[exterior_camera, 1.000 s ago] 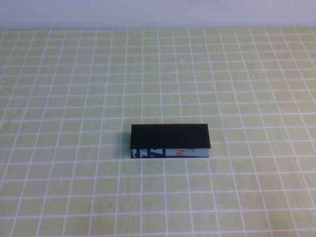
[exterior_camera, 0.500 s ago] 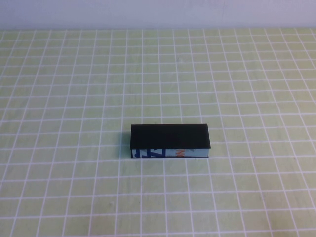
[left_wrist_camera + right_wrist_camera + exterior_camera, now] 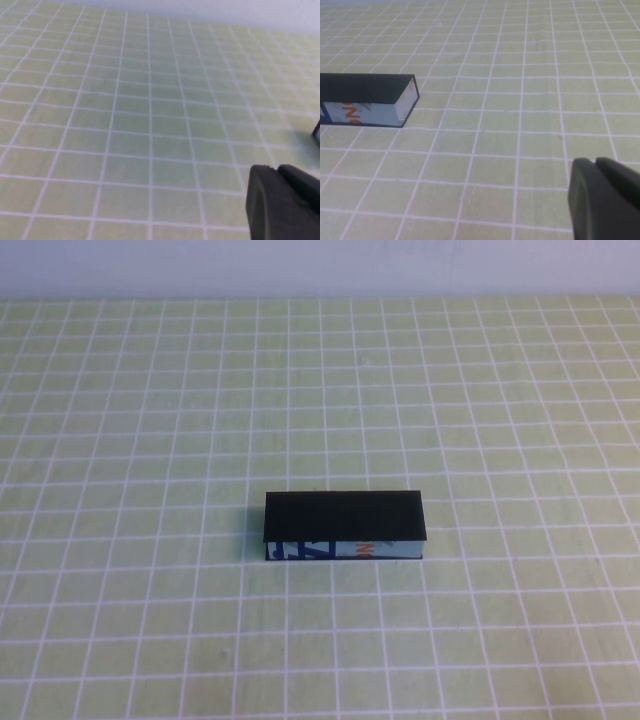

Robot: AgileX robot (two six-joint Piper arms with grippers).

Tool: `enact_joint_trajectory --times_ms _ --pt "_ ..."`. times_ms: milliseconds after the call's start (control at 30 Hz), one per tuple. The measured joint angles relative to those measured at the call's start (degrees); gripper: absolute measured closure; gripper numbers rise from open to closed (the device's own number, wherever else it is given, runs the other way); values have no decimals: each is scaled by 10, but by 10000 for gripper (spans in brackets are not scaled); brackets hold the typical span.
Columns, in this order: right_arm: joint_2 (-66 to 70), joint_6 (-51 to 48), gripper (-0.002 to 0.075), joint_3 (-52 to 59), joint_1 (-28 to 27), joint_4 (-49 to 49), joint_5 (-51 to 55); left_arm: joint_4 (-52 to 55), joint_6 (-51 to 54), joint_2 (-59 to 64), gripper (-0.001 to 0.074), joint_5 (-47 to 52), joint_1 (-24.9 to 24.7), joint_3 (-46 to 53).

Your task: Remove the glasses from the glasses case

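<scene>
**Closed case, both arms clear**

The case (image 3: 346,526) is lying shut on the counter (image 3: 150,440), lid down. Left end effector (image 3: 285,202) and right end effector (image 3: 605,197) are hovering apart from it; their spread cannot be told.

The high view looks steeply down on the case (image 3: 346,525) mid-table (image 3: 150,440), which the low, oblique right wrist view shares; left wrist catches mostly cloth.
</scene>
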Motion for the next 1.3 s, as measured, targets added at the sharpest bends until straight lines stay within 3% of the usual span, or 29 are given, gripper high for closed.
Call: enact_joint_trajectory --times_ms 233,433,567,767,1000,1300 --pt "0 0 743 0 0 0 0 -241 -1 0 739 -64 0 0" --pt "0 0 743 0 0 0 0 -310 -1 0 739 -88 0 0" --pt "0 0 743 0 0 0 0 -317 -1 25 739 -42 0 -29" --pt "0 0 743 0 0 0 0 -257 6 195 739 113 0 -179" --pt "0 0 743 0 0 0 0 -234 148 451 739 299 0 -373" --pt "0 0 743 0 0 0 0 -275 296 731 739 287 -19 -561"
